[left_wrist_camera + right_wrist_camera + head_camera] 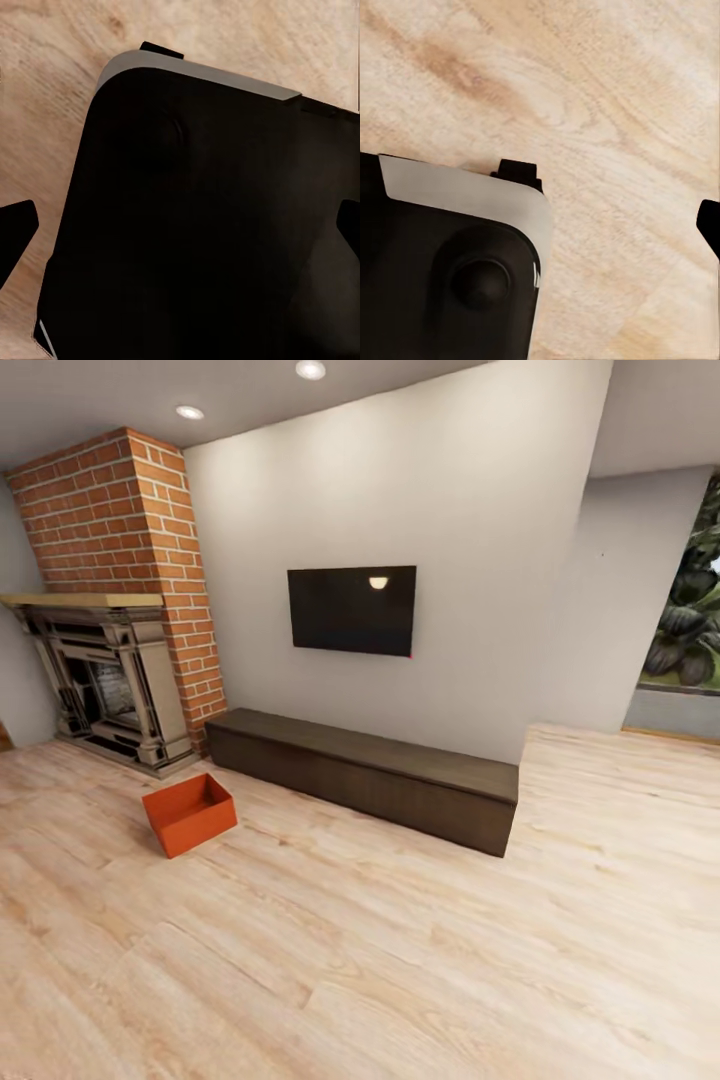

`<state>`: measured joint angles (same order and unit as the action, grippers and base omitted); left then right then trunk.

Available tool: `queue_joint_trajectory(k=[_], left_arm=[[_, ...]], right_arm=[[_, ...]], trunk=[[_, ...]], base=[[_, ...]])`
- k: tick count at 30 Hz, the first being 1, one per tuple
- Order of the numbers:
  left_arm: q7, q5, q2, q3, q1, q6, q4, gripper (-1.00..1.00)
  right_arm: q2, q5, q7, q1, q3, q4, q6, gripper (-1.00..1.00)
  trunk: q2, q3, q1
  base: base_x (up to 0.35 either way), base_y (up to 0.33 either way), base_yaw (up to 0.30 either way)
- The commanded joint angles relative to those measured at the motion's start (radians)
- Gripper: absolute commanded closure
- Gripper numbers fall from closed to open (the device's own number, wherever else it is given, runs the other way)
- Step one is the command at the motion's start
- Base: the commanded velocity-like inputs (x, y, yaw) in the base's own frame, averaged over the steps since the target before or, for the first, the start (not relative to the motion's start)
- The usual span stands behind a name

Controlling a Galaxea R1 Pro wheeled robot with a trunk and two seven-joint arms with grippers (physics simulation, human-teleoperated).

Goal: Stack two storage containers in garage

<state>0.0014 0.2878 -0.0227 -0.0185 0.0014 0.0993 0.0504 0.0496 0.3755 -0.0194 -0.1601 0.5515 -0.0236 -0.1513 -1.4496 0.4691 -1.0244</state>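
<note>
I am in the living room, on its light wood-plank floor. One orange-red open-top storage container rests on the planks at the left, in front of the fireplace and well ahead of me. The garage is out of view. In the left wrist view, my left gripper is open over my own dark base, with a black fingertip at each side edge. In the right wrist view, my right gripper is also open above bare planks, with one fingertip showing. Neither gripper holds anything.
A stone fireplace with a wooden mantel and a red brick chimney stand at the far left. A long low dark bench runs along the wall under a black TV. Garden glass is at the right.
</note>
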Motion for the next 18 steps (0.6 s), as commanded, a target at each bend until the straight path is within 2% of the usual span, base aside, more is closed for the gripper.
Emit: queue_joint_trajectory(k=[1, 12, 18], left_arm=[[0.000, 0.004, 0.000, -0.001, 0.000, 0.002, 0.001, -1.00], [0.000, 0.004, 0.000, -0.001, 0.000, 0.001, 0.001, -1.00], [0.000, 0.004, 0.000, -0.001, 0.000, 0.001, 0.000, -1.00]], right_arm=[[0.000, 0.010, -0.002, -0.001, 0.008, -0.003, -0.005, -1.00], [-0.001, 0.010, -0.002, -0.001, 0.007, -0.003, -0.005, -1.00], [0.000, 0.011, -0.002, -0.001, 0.007, -0.003, -0.004, -1.00]], trunk=[[0.000, 0.001, -0.001], [0.000, 0.001, -0.001], [0.000, 0.001, -0.001]], base=[[0.322, 0.000, 0.274], [0.322, 0.000, 0.269], [0.322, 0.000, 0.035]])
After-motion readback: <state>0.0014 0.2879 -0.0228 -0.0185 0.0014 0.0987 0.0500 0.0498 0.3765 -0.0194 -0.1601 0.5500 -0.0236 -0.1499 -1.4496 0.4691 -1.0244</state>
